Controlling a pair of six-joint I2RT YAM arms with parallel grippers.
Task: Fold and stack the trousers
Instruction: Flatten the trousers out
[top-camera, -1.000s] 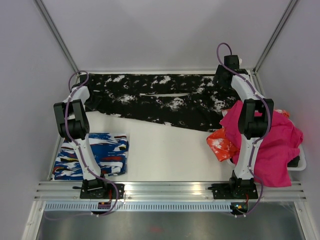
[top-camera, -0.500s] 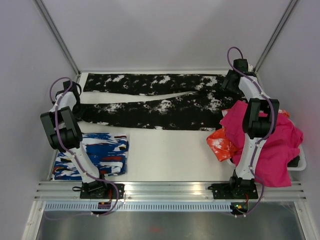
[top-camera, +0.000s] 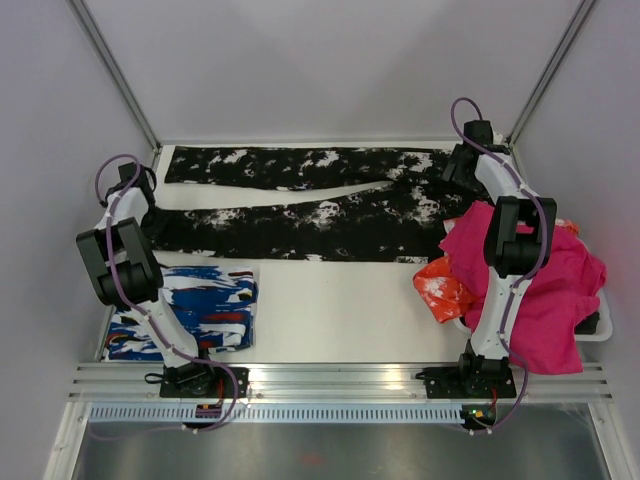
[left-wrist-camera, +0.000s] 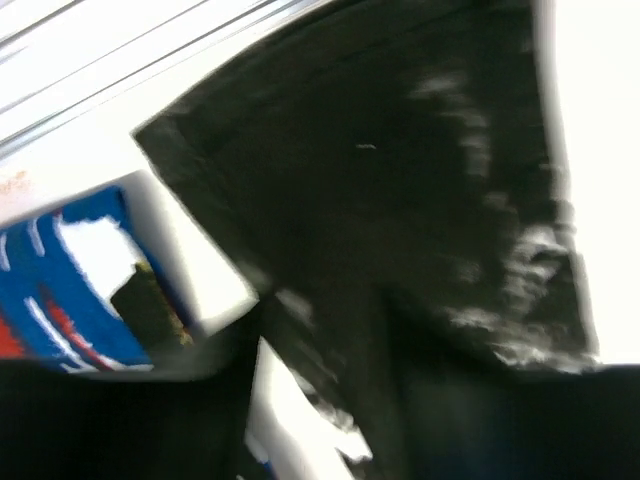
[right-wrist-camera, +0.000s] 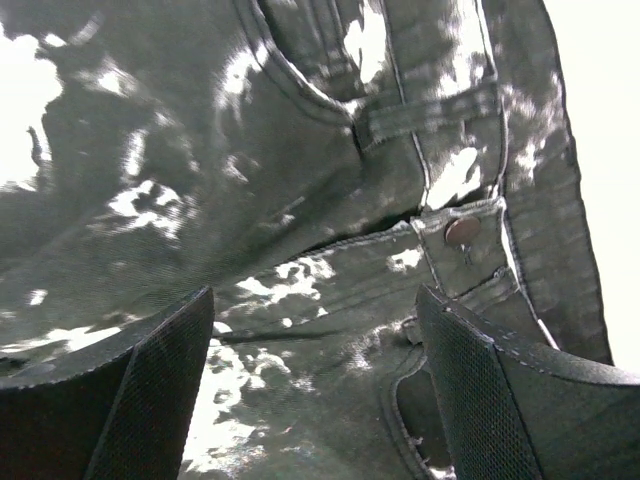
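Observation:
The trousers (top-camera: 300, 215), black with white splatter, lie flat across the back of the table, legs pointing left and waist at the right. My left gripper (top-camera: 128, 182) is at the hem end of the nearer leg. The left wrist view is blurred: the leg (left-wrist-camera: 400, 180) lies below, and the left gripper (left-wrist-camera: 330, 400) shows dark fingers standing apart with a strip of cloth running between them. My right gripper (top-camera: 462, 168) hovers over the waist. In the right wrist view the right gripper (right-wrist-camera: 315, 340) is wide open above the waistband and button (right-wrist-camera: 461, 232), with nothing in its grip.
A folded blue, white and red garment (top-camera: 185, 310) lies at the front left, also seen beside the trouser leg (left-wrist-camera: 60, 270). A magenta cloth (top-camera: 540, 280) and an orange cloth (top-camera: 440, 285) are heaped at the right. The enclosure walls stand close behind both grippers.
The left gripper pulled the nearer leg out to the left until it lay straight, then its jaws parted. The right gripper shifted slightly right over the waist and stayed open.

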